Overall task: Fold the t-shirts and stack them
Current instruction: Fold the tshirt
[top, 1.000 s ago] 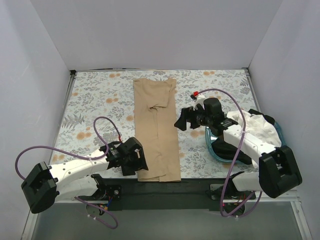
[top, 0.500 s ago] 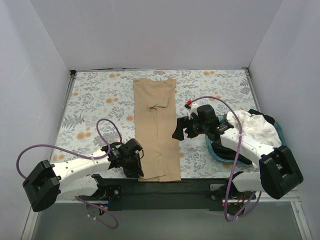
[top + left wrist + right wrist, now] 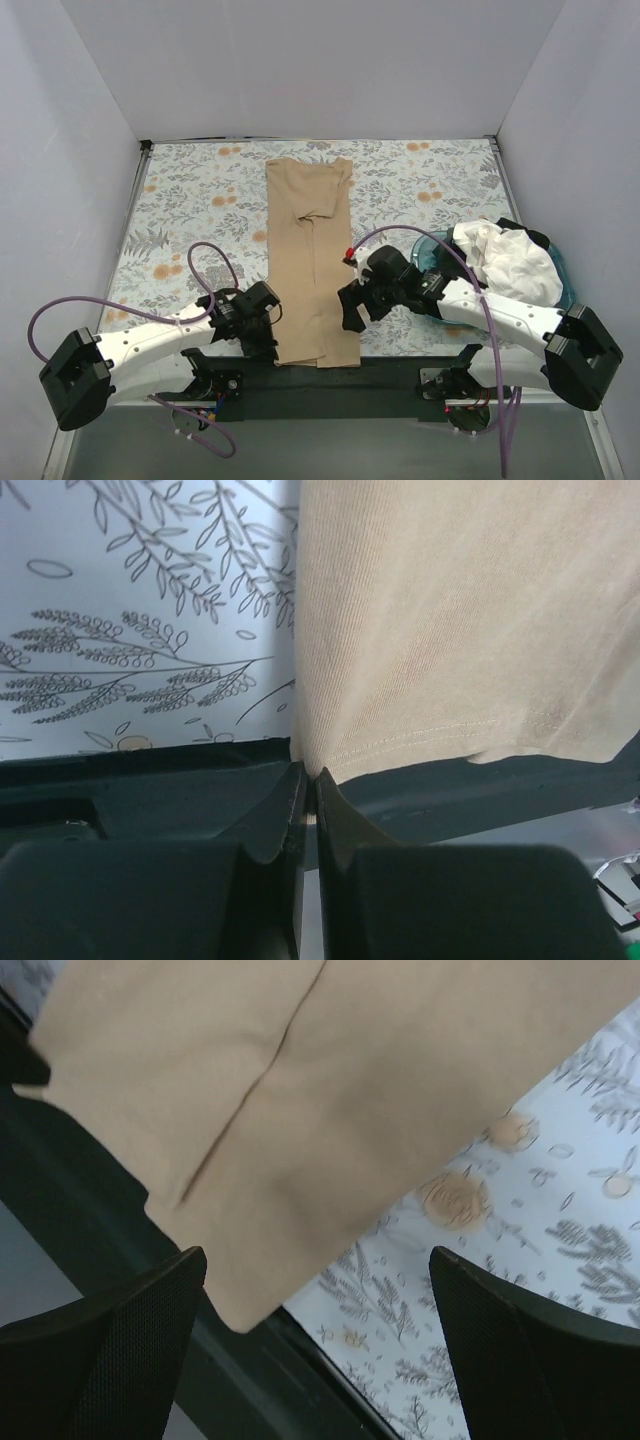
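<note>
A tan t-shirt [image 3: 312, 250] lies folded into a long strip down the middle of the flowered table, reaching to the near edge. My left gripper [image 3: 272, 340] is at its near left corner, shut on the hem; the left wrist view shows the tan t-shirt [image 3: 450, 630] pinched between the closed tips of the left gripper [image 3: 306, 776]. My right gripper [image 3: 349, 306] hovers open over the near right corner. In the right wrist view that corner of the tan t-shirt [image 3: 300, 1090] lies ahead of the wide-apart right gripper [image 3: 318, 1305]. A white t-shirt [image 3: 510, 265] and a black t-shirt [image 3: 517, 229] sit bunched in the basin.
The teal basin [image 3: 428, 250] stands at the right, beside the right arm. A black bar [image 3: 380, 375] runs along the table's near edge under the shirt's hem. White walls close in the table on three sides.
My left gripper has shut on the tan shirt's near left corner. The right arm swung from beside the basin toward me, to the near right corner.
</note>
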`<state>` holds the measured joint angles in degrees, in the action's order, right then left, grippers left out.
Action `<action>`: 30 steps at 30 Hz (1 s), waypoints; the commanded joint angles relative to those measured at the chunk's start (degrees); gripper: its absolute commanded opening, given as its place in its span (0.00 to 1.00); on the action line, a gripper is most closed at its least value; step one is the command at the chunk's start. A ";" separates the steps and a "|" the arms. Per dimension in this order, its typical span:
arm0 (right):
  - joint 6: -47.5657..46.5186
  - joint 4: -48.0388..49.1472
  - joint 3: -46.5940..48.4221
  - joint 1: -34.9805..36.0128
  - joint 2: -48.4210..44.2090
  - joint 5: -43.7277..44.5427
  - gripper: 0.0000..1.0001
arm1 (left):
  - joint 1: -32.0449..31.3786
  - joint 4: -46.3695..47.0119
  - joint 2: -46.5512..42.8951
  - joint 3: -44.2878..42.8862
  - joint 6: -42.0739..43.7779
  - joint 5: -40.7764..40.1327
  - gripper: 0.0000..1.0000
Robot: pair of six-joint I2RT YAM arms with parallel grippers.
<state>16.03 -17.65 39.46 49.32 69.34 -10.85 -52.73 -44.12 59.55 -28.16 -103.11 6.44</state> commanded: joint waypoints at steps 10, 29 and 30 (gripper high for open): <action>3.65 -6.09 -5.71 16.14 -4.75 -0.31 0.96 | -0.36 -1.68 -4.53 2.06 -2.27 3.58 0.00; 9.36 -5.20 -4.30 22.75 4.32 3.90 0.27 | -0.36 -2.02 -7.86 2.59 -5.35 4.72 0.00; 9.72 -5.90 -4.31 22.75 3.79 4.78 0.22 | -0.36 -2.20 -8.22 2.50 -5.43 4.64 0.00</action>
<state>23.29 -22.98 34.50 71.18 74.59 -6.96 -52.73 -44.77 52.99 -25.50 -107.31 9.08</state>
